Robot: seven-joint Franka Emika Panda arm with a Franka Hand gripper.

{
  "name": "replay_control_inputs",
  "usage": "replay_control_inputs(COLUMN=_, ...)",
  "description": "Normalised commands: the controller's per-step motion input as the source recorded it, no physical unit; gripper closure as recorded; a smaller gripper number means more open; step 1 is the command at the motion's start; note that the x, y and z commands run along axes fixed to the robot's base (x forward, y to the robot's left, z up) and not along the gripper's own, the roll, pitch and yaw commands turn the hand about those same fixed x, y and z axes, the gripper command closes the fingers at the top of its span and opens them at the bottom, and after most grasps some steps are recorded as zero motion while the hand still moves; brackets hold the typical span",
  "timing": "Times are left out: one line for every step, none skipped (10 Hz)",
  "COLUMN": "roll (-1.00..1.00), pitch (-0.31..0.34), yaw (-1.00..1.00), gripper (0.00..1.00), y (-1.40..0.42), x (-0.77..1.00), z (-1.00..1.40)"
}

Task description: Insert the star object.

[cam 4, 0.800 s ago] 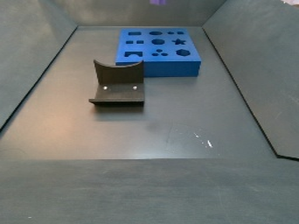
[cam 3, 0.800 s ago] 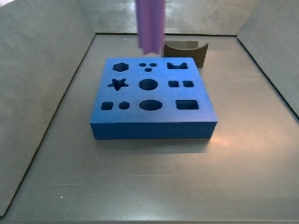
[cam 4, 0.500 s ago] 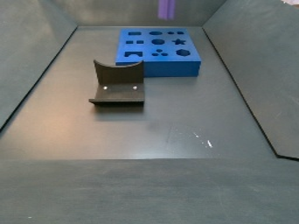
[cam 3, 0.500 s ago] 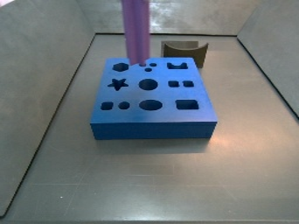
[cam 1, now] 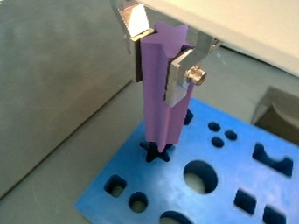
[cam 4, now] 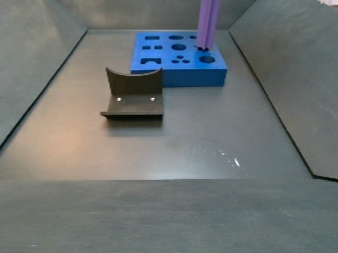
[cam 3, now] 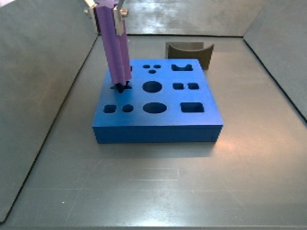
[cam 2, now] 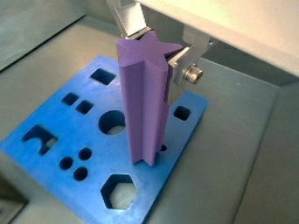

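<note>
My gripper [cam 1: 162, 54] is shut on the top of the star object [cam 1: 163, 96], a long purple peg with ridged star sides, also seen in the other wrist view [cam 2: 143, 96]. The peg stands upright with its lower tip at the star-shaped hole [cam 1: 155, 154] of the blue block [cam 1: 222, 188]. In a side view the peg [cam 3: 113, 45] meets the block [cam 3: 156, 121] at its left edge, with the gripper [cam 3: 103, 5] at the frame's top. In the other side view the peg [cam 4: 209, 22] stands on the block's [cam 4: 180, 69] right part; the gripper is out of view there.
A dark brown curved piece shows behind the block in a side view [cam 3: 188, 51] and in front of it in the other side view [cam 4: 132, 95]. Grey walls enclose the floor on all sides.
The gripper has carried the peg from above the block's back edge across to the star hole and lowered it until its tip meets the hole.
</note>
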Motion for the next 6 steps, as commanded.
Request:
replay_control_inputs(roll=-0.15, pitch=0.083, yaw=-0.40, gripper=1.00, y=-0.08, x=0.15, z=-0.19)
replay_control_inputs(roll=-0.13, pitch=0.096, yaw=-0.54, gripper=1.00, y=-0.24, x=0.14, z=-0.27)
replay_control_inputs(roll=-0.16, pitch=0.000, yaw=-0.67, gripper=1.00, y=-0.23, x=0.00, z=-0.26)
replay_control_inputs(roll=-0.19, pitch=0.000, yaw=-0.72, gripper=1.00, y=-0.18, x=0.00, z=-0.24)
replay_control_inputs(roll=-0.21, pitch=0.031, yaw=-0.75, gripper=1.00, y=-0.03, x=-0.03, z=-0.33)
replay_control_inputs(roll=-0.15, pitch=0.036, yaw=-0.83, gripper=1.00, y=0.00, x=-0.15, z=-0.27)
